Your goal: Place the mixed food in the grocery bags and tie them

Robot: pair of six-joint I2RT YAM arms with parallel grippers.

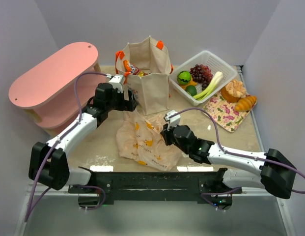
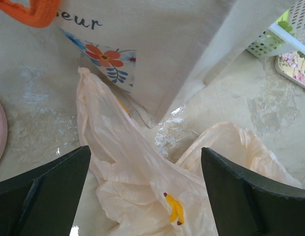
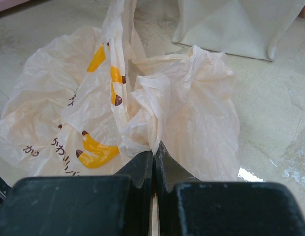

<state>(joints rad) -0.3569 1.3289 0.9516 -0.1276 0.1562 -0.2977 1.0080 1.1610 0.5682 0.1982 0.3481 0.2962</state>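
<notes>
Peach plastic bag (image 1: pixel 145 142): lies crumpled and nearly flat on the worktop (image 1: pixel 100 147), just in front of the canvas tote (image 1: pixel 151 78); nothing shows inside it (its mouth looks collapsed).
Canvas tote: stands upright with its top open, and shiny snack packets (image 1: pixel 128 68) show at the left rim.
Right fingers (image 3: pixel 145 169): clenched together on a raised fold of the thin plastic near the bag's edge.
Left fingers (image 2: pixel 49 191): spread wide and holding nothing; they hover over the bag's far side, close to the tote's lower corner.
Food not yet bagged: grapes (image 1: pixel 201 73), a green round vegetable (image 1: pixel 184 77) and a leek (image 1: pixel 211 84) sit in the white basket (image 1: pixel 226 63) at the right; golden bread (image 1: pixel 245 103) lies on the floral mat (image 1: pixel 223 117) beside it.
Step in hand: probably opening the plastic bag so it can take food, with one side already pinched.
Next move: the free left fingers likely need to come down and catch the opposite layer or handle loop. The film is slippery and the layers cling together, so a shallow grab may take both sides and keep the mouth shut.
</notes>
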